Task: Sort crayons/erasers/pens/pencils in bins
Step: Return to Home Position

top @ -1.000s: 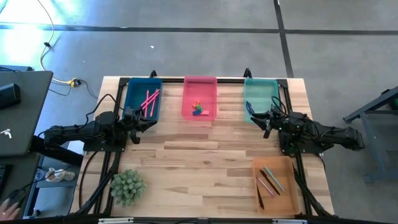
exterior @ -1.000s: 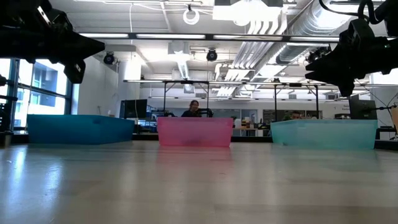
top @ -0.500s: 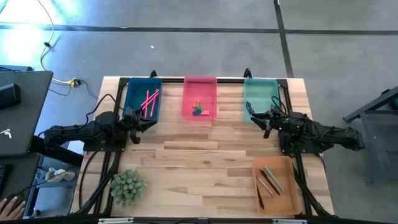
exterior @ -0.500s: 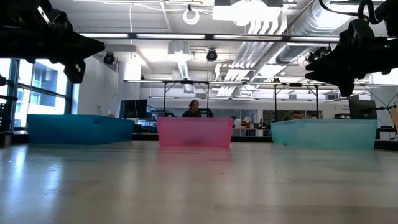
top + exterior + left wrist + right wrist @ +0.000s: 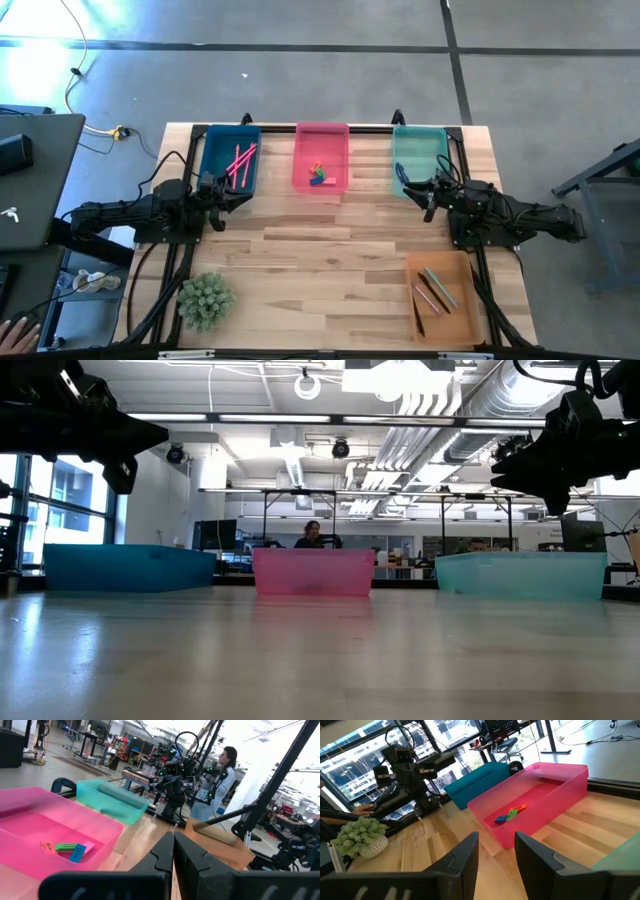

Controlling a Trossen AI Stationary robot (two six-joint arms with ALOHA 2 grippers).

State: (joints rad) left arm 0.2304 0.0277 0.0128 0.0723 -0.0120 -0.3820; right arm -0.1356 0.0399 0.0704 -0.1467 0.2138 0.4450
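Four bins show in the high view. The dark blue bin (image 5: 230,160) holds pink sticks (image 5: 240,160). The pink bin (image 5: 321,158) holds several small erasers (image 5: 318,176), which also show in the left wrist view (image 5: 67,849) and the right wrist view (image 5: 510,813). The teal-green bin (image 5: 418,158) is at the far right, and the orange bin (image 5: 440,295) with sticks (image 5: 435,288) is at the near right. My left gripper (image 5: 236,197) hovers shut and empty (image 5: 173,851) by the blue bin's near edge. My right gripper (image 5: 412,188) hovers open and empty (image 5: 496,845) at the teal-green bin's near edge.
A small green potted plant (image 5: 205,298) stands at the table's near left. Bare wood (image 5: 320,260) lies between the arms. A person's hand (image 5: 14,327) shows off the table at the lower left. People stand in the room beyond (image 5: 222,770).
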